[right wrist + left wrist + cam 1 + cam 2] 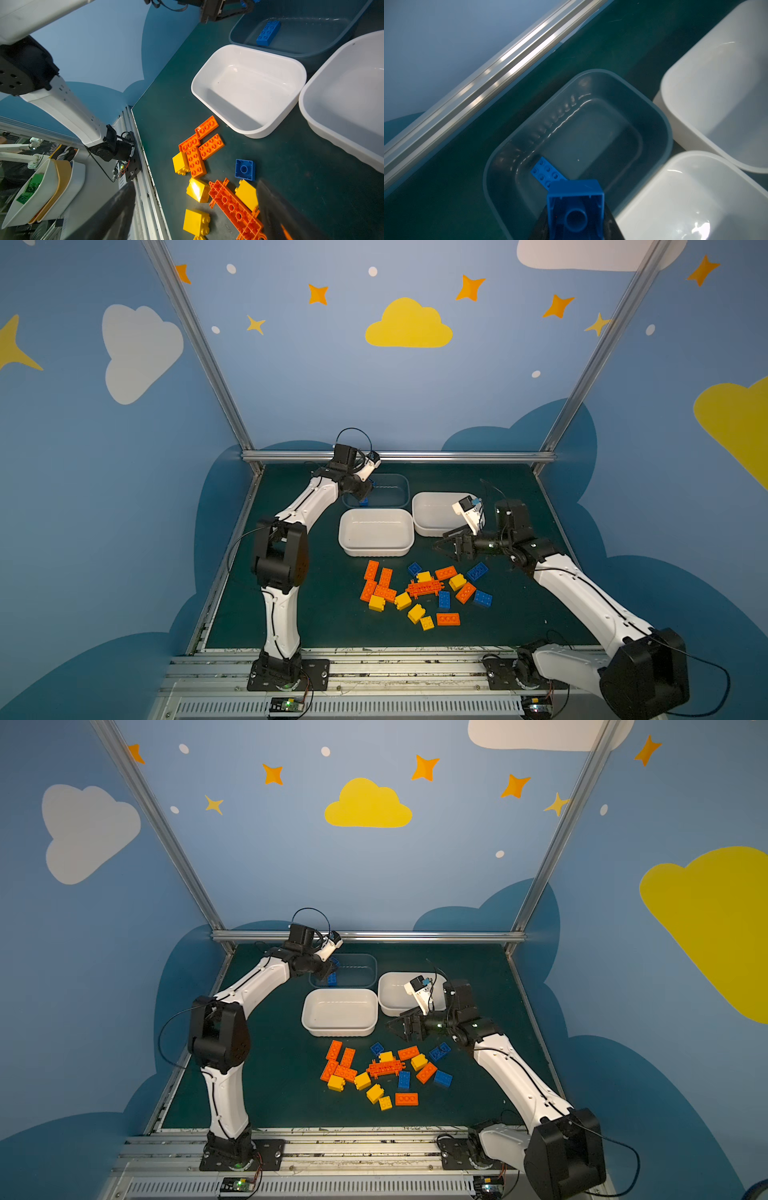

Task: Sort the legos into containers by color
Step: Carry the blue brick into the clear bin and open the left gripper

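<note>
While right jaws gape, left jaws clamp a blue brick [575,190]

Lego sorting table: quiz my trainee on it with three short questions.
1. True or false: the nearer white tub holds no bricks.
2. What does the left end effector grip at the transparent tub? A) an orange brick B) a blue brick C) nothing
3. Fill in: ___ brick lies on the transparent tub's floor.
Key: 1 true; 2 B; 3 one, the long blue brick.
</note>
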### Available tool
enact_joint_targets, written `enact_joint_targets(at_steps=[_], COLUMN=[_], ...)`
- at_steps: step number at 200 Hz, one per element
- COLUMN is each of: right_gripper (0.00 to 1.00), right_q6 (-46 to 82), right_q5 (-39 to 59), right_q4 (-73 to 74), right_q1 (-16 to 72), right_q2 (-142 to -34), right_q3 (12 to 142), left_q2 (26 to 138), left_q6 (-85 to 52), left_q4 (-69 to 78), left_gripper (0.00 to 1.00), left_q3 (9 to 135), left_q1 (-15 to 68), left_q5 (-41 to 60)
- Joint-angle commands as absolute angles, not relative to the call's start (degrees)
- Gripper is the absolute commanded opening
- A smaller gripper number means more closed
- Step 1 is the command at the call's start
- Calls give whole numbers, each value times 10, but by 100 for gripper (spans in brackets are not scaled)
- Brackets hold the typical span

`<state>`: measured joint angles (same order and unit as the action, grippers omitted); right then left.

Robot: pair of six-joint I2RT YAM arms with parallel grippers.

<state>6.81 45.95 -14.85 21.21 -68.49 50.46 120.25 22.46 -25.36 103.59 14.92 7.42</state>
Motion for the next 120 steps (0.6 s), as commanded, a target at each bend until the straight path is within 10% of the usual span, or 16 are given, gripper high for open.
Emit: enact_joint_targets(at_steps=[1, 39, 120], right_gripper=[90, 90, 90], right_q6=[59, 45, 42], right_q5=[457, 445, 439], right_q4=[-152, -169, -177], right_q1=[214, 213, 210], right_q2=[-695, -705, -698], right_q3=[528, 539, 525], left_q2=[1259, 1327, 1243], left_q6=[199, 181, 41], left_q4=[-273, -281, -404], left_gripper=[27, 31, 76], left_q3=[1099, 1167, 1150], left_q1=[151, 153, 162], left_q5=[60, 26, 50])
